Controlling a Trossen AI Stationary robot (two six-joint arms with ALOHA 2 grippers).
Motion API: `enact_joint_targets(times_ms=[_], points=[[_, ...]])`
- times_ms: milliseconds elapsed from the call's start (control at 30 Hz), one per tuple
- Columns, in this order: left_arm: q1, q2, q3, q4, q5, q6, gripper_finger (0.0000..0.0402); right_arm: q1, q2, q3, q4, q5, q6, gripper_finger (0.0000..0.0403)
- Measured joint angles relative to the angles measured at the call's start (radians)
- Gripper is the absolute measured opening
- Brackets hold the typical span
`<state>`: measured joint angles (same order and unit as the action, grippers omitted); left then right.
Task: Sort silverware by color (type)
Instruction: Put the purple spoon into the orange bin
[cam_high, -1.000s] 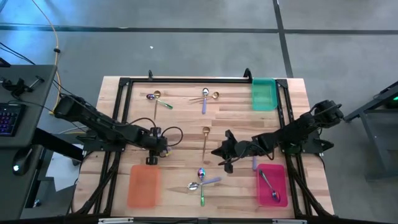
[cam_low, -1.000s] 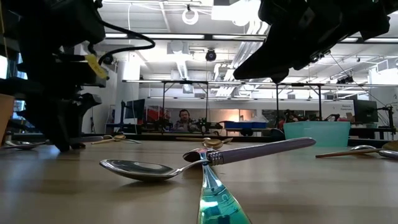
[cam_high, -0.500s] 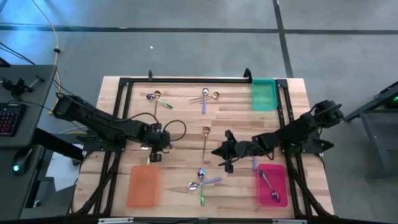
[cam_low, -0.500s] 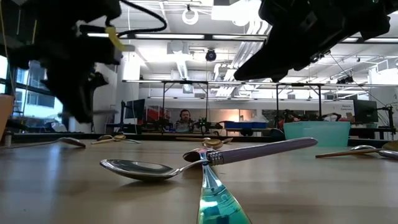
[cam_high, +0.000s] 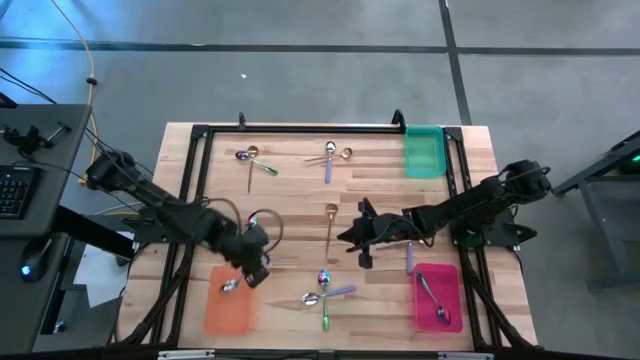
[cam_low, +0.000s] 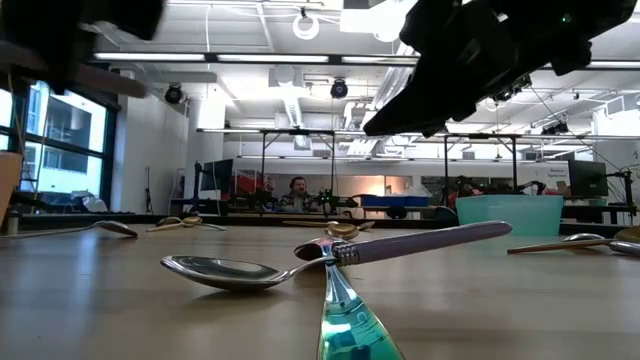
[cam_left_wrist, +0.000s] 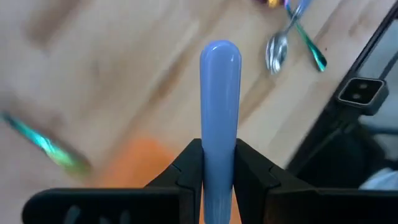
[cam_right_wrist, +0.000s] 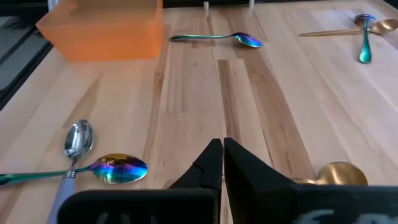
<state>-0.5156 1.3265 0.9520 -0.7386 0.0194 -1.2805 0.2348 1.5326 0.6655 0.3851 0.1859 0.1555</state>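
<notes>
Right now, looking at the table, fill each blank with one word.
The left gripper is shut on a spoon whose handle is pale ____.
The tray beneath that spoon is coloured ____.
The right gripper, beside the gold spoon, has its jaws ____.

Missing words: blue; orange; shut.

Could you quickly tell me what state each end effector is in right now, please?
Left end effector: closed on a silver spoon with a pale blue handle, above the flat orange plastic tray.
Right end effector: closed, holding nothing.
</notes>
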Motion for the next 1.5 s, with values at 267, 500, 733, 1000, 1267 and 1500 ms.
enact_joint_targets(times_ms=[267, 500, 733, 1000, 1267, 1500], points=[[-0.265, 0.0, -0.004, 0.004, -0.162, -0.598, 0.0047, -0.013, 0.0, 0.0, 0.0, -0.003, 0.0, 0.0], [-0.355, 0.027, -0.024, -0.032, -0.342, -0.844, 0.0047, -0.013, 0.0, 0.0, 0.0, -0.003, -0.007, 0.0], [-0.379, 0.085, -0.024, -0.026, -0.36, -0.921, 0.0047, -0.02, 0.0, 0.0, -0.001, -0.003, -0.007, 0.0], [-0.428, 0.15, -0.024, -0.04, -0.307, -0.92, 0.0047, -0.026, 0.0, 0.0, -0.007, -0.003, -0.007, 0.0], [-0.461, 0.23, -0.024, -0.136, -0.276, -0.884, 0.0047, -0.026, 0.0, 0.0, -0.007, -0.003, -0.007, 0.0], [-0.461, 0.258, -0.024, -0.114, -0.267, -0.837, 0.0057, -0.026, 0.0, 0.0, -0.009, -0.003, -0.006, 0.0]])
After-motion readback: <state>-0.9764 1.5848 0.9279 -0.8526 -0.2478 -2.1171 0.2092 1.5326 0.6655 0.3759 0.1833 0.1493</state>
